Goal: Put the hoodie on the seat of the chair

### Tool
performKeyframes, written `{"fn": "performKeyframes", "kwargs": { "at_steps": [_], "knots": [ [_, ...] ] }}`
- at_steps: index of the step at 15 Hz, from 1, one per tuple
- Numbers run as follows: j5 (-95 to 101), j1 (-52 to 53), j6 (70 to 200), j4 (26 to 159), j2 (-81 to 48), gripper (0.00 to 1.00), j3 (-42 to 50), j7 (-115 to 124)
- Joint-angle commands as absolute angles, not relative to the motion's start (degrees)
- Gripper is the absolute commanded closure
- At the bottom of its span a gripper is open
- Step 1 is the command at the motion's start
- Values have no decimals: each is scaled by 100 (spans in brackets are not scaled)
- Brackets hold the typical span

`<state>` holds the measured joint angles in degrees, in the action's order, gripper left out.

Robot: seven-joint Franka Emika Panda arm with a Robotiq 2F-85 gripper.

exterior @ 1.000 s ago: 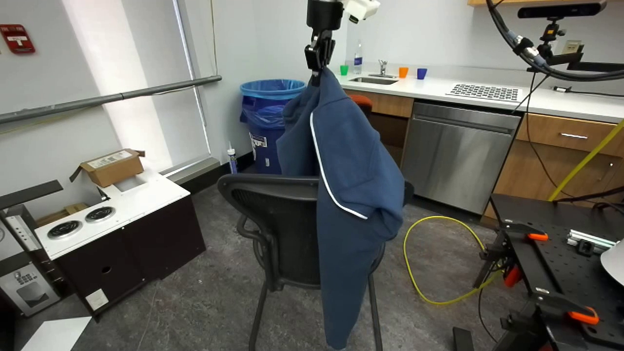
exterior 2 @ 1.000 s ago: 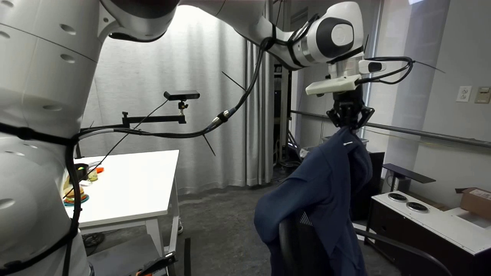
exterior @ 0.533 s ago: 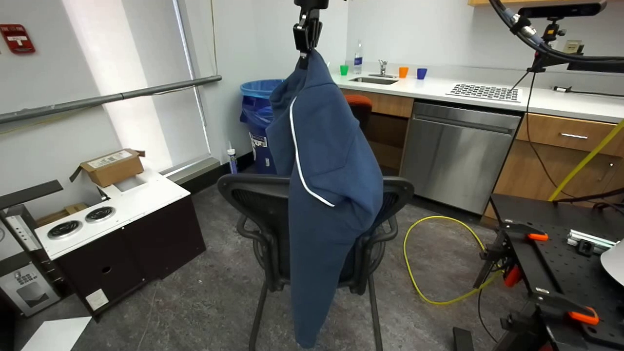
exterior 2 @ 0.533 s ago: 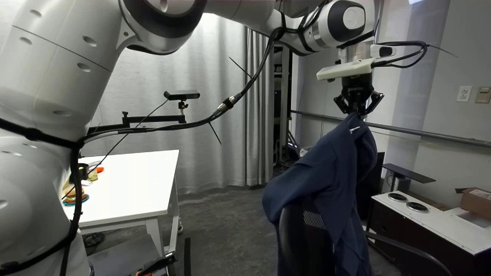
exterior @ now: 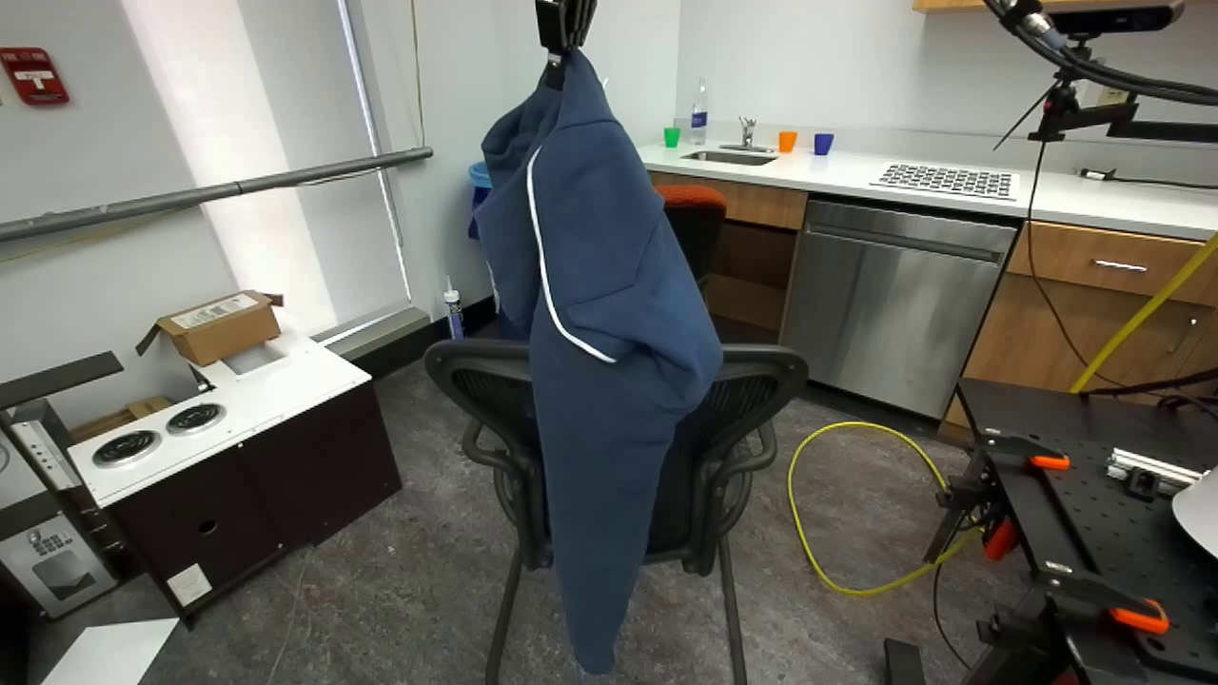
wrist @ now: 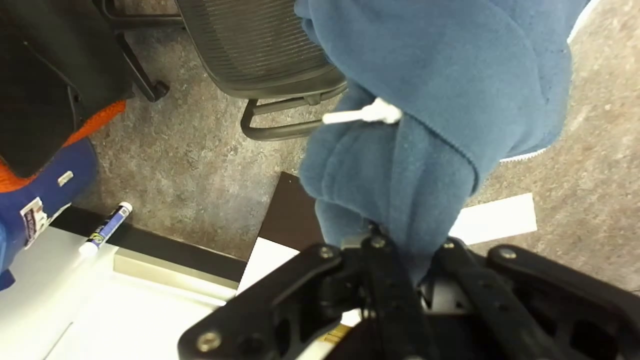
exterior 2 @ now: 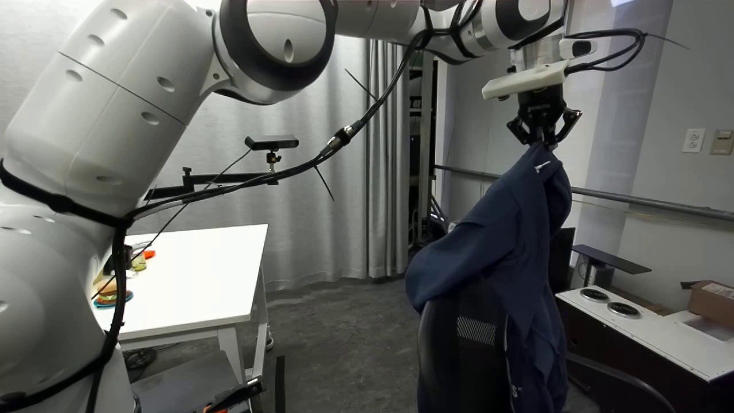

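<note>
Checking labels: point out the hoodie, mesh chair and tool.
Hoodie (exterior: 609,395): in an exterior view, on the middle of its hanging fabric.
Mesh chair (exterior 2: 476,331): in an exterior view, on the mesh of its backrest.
Tool (wrist: 413,251): in the wrist view, midway between its fingertips, which pinch the hoodie.

Black end effector (wrist: 413,247), apparently metallic screws (wrist: 208,341)

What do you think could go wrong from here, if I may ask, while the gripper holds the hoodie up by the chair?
Two risks stand out. First, in an exterior view a long length of the hoodie hangs down across the chair's backrest, so it could snag there and end up draped over it. Second, the gripper pinches only a bunch of fabric at the top, with the rest hanging loose, so it might slip free or land unevenly.
</note>
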<state>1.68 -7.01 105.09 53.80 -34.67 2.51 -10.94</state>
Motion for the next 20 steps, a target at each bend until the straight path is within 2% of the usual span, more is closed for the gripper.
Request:
{"fn": "performKeyframes", "kwargs": {
  "at_steps": [1,7,20],
  "knots": [
    [-26,-863,10095,4298,-3892,97,139,-1280],
    [-21,-1047,9936,3608,-4181,97,167,-1217],
    [124,-1935,9946,3336,-4449,97,332,-1001]
  ]
}}
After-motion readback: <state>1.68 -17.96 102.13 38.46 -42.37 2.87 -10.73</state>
